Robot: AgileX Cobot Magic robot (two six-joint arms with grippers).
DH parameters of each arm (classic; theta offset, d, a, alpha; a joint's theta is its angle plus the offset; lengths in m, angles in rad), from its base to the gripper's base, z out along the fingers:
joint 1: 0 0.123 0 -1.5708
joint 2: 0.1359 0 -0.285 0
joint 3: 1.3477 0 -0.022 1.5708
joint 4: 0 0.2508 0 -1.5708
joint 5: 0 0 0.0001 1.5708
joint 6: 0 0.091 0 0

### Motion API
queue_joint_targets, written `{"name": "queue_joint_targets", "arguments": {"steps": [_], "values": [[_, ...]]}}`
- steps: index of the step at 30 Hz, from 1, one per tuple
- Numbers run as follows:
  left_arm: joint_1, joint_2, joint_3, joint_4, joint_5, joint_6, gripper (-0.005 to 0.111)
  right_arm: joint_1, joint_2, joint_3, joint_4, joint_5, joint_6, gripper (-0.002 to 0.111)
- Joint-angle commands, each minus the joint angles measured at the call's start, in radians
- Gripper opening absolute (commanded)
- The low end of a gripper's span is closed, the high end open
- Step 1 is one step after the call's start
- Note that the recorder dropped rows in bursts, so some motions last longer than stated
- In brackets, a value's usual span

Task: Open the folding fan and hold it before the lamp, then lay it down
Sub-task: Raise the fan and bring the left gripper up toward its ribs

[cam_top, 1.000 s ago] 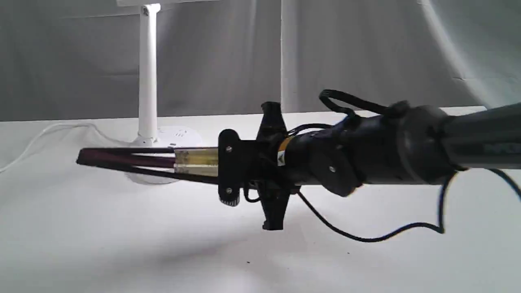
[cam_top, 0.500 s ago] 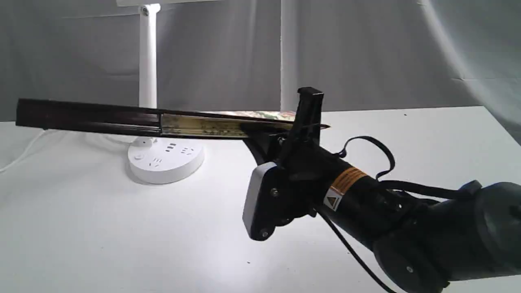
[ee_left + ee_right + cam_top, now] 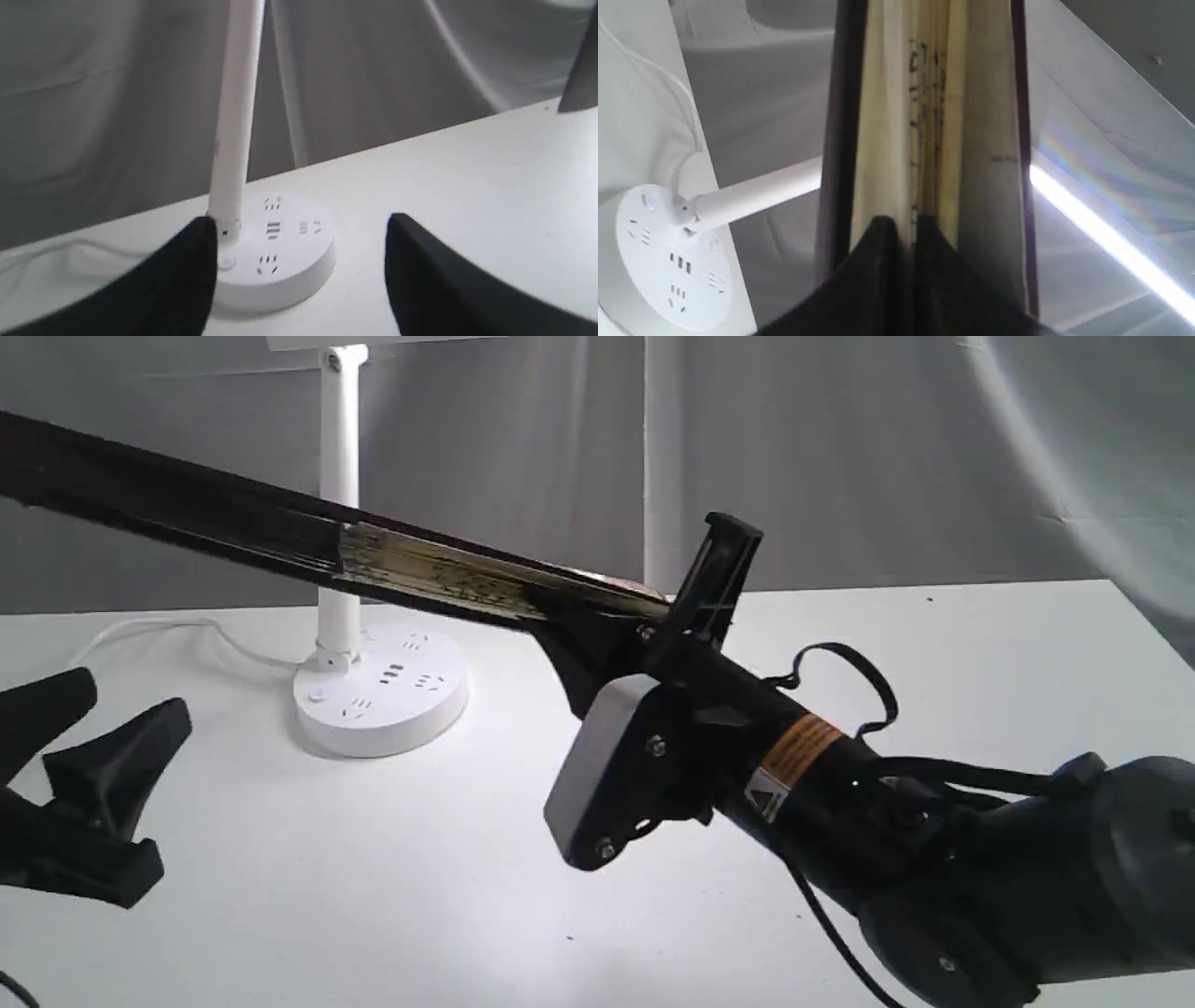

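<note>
Exterior view. The right gripper (image 3: 583,616) was clamped on the leaf end of the fan (image 3: 280,537), and the fan was held clear of the table (image 3: 373,896). From the grip near frame centre the fan ran up and leftward and left the frame at the upper left. On the way it crossed in front of the post (image 3: 339,448) of the lamp (image 3: 378,700).

Right wrist view. The fan (image 3: 924,116) showed edge-on, with cream pleats packed between the two dark guards and only a slight gape. We judged it folded. The fingers (image 3: 882,242) were pressed on the pleats from both sides.

The left gripper (image 3: 135,700) sat low at the left edge of the exterior frame. Its jaws were spread wide with nothing between them, and it was well apart from the fan. In its own wrist view the left gripper (image 3: 301,221) framed the lamp base (image 3: 280,261) beyond it.

Progress, as we judged it:
- Done: the fan was picked up and raised near the lamp.
- Not done: opening the leaf, which likely needed the left gripper on one guard.
- Not done: holding the opened fan before the lamp.
- Not done: laying it down.
</note>
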Motion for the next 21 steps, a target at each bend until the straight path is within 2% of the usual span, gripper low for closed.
{"name": "queue_joint_targets", "arguments": {"steps": [1, 4, 11, 15, 18, 21], "values": [[0.001, 0.094, -0.008, -0.007, -0.187, 0.046, 0.057, 0.002, -0.012, 0.006, -0.012, -0.031, 0.07, 0.0], [0.001, 0.176, -0.008, -0.009, -0.301, 0.074, 0.057, 0.002, -0.012, 0.006, -0.012, -0.031, 0.084, 0.0], [0.001, 0.328, -0.03, -0.011, -0.313, 0.056, 0.056, 0.002, -0.012, 0.006, -0.012, -0.046, 0.083, 0.0], [0.001, 0.39, -0.071, 0.002, -0.313, 0.056, 0.043, 0.002, -0.012, 0.006, -0.012, -0.082, 0.087, 0.0], [0.001, 0.429, -0.12, 0.079, -0.313, 0.022, 0.03, 0.002, -0.012, 0.006, -0.012, -0.086, 0.11, 0.0], [0.001, 0.462, -0.182, 0.184, -0.313, -0.031, 0.031, 0.002, -0.012, 0.006, -0.024, -0.086, 0.153, 0.0]]}}
